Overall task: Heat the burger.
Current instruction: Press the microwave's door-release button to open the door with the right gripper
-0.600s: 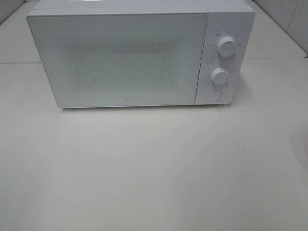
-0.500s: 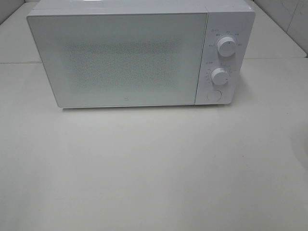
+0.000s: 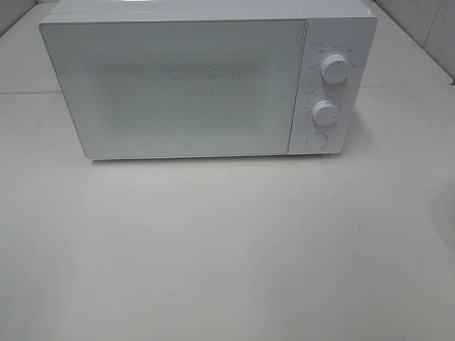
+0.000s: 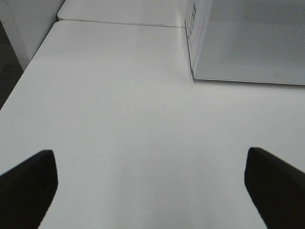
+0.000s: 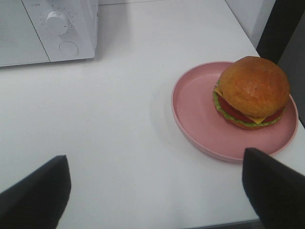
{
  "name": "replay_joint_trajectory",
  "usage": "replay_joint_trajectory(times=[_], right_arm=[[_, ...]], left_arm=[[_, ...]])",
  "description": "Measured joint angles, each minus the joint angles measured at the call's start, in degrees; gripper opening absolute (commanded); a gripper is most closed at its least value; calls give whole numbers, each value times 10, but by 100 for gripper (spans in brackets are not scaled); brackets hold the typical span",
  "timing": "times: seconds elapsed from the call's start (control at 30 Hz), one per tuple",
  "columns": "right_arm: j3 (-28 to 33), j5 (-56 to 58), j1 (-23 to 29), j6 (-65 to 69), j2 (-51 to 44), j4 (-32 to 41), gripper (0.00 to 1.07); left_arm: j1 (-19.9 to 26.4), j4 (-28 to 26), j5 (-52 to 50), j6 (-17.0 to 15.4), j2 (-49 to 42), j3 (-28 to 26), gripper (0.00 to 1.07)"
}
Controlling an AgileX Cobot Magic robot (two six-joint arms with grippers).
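Your burger (image 5: 252, 90) has a glossy golden-brown domed bun. Below it you can see a corner of yellow cheese, a red tomato slice, a frill of green lettuce and the lower bun. It sits on a pink plate (image 5: 200, 119), off centre, against the rim on the side away from the microwave. The plate stands on the white worktop (image 3: 227, 249), well apart from the microwave's control end and close to the worktop's edge. You only get it in the right wrist view.

By count: one burger, one plate and one white microwave (image 3: 341, 28). In the high view the microwave is at 12 o'clock on the worktop with its door (image 3: 178, 85) closed. The control panel is at 3 o'clock of the door and carries two dials, an upper dial (image 3: 334, 69) and a lower dial (image 3: 324, 113). One round button (image 3: 316, 141) sits at 6 o'clock of the lower dial.

Your left fingers (image 4: 28, 186) are two, spread wide apart over bare worktop and holding nothing. Your right fingers (image 5: 274, 186) are also two, wide apart and empty, with the plate just beyond one of them.
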Motion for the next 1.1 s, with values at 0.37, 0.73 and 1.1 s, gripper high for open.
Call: replay_joint_trajectory(times=[0.37,0.73,1.1], right_arm=[[-18,-61,0,-5,36,0,87],[9,-400,0,-84,207,18,31],[57,-658,0,-91,351,20,0]], left_arm=[[0,0,0,0,0,0,102],[0,0,0,0,0,0,102],[0,0,0,0,0,0,102]])
